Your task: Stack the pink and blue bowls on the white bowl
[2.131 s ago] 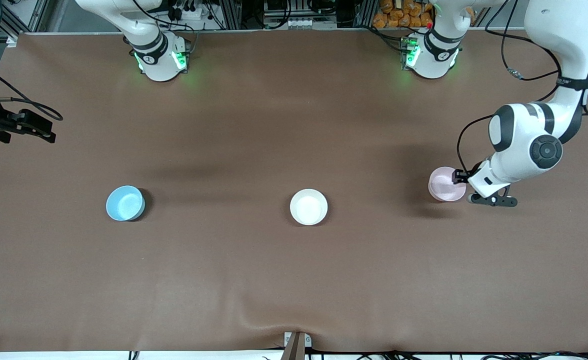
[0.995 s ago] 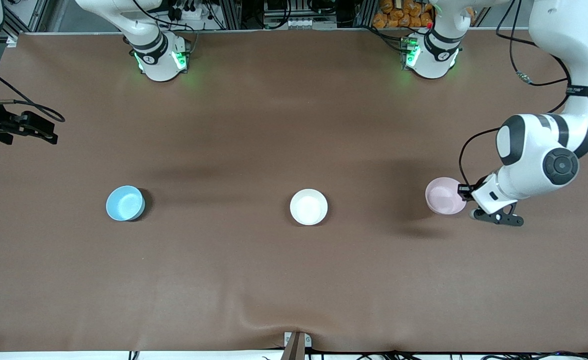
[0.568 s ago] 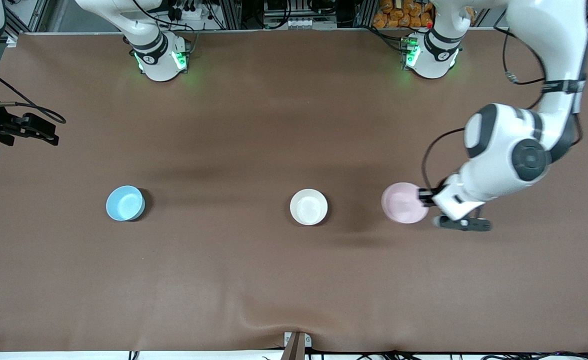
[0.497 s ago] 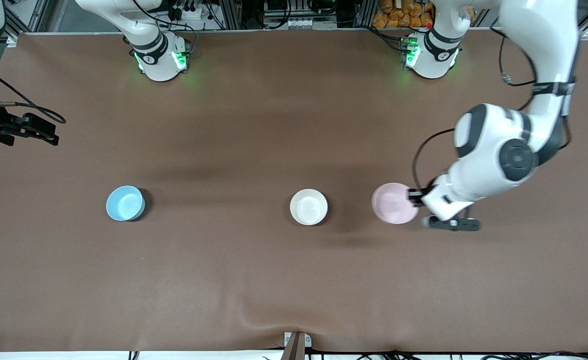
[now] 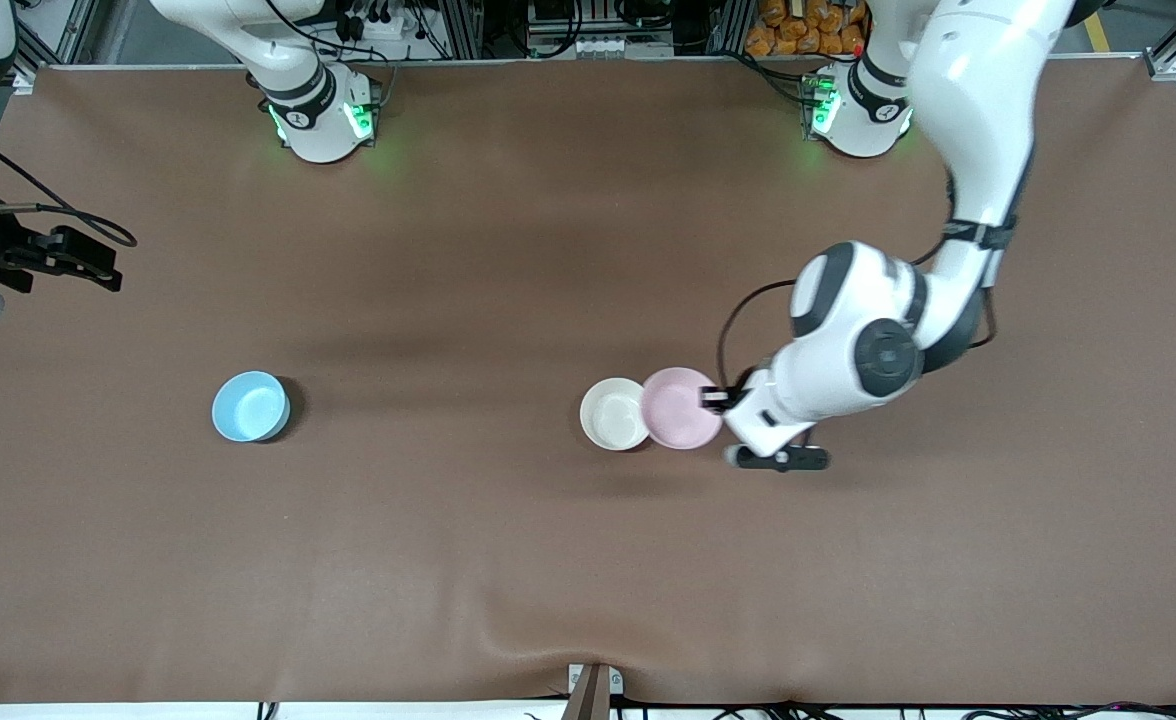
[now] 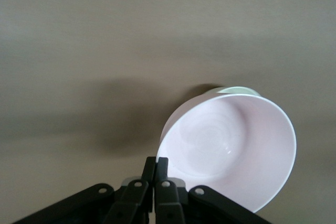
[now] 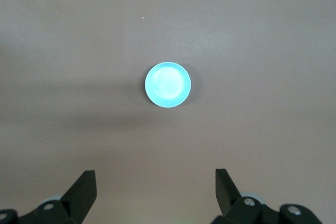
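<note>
Left gripper [image 5: 716,398] pinching pink bowl [image 5: 681,407] rim, mid-frame, overlapping white bowl [image 5: 612,414]. Risk: off-centre release, tilting or knocking white bowl. Right gripper [image 7: 156,190] spread, waiting high above blue bowl [image 5: 249,406], frame left.

A brown mat [image 5: 508,560] covers the whole tabletop, with a raised wrinkle [image 5: 548,640] near its front edge (about midway along). At that edge sits a small metal bracket [image 5: 594,686]. Above the table's top edge, orange packets [image 5: 806,28] lie among tangled black cables [image 5: 388,25].
</note>
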{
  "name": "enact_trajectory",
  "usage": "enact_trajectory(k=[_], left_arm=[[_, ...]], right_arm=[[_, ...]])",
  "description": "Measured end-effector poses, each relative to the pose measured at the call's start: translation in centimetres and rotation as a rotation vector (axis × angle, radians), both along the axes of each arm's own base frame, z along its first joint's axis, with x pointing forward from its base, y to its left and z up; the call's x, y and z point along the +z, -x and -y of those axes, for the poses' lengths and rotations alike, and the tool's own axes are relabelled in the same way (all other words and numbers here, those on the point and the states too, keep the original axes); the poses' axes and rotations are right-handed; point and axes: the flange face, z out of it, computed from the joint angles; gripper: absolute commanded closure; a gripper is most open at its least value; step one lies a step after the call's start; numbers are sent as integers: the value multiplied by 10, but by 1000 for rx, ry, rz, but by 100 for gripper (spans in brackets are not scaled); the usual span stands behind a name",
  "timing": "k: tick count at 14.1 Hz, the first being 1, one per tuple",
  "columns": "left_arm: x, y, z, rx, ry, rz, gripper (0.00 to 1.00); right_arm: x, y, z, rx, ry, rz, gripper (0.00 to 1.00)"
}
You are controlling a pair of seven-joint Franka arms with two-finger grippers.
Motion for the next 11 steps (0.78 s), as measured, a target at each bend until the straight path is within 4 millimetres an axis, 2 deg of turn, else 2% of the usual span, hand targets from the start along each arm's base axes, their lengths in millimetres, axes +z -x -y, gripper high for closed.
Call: enact_trajectory(k=[3, 7, 11], left_arm=[[-17, 4, 36, 22, 18, 38, 100], [-45, 8, 52, 24, 21, 42, 100], [-52, 12, 58, 17, 17, 38, 100]], right_arm=[[-3, -4, -9, 15, 1, 6, 0], [-9, -7, -9, 15, 1, 4, 0], [-16, -10, -6, 9, 3, -9, 0]])
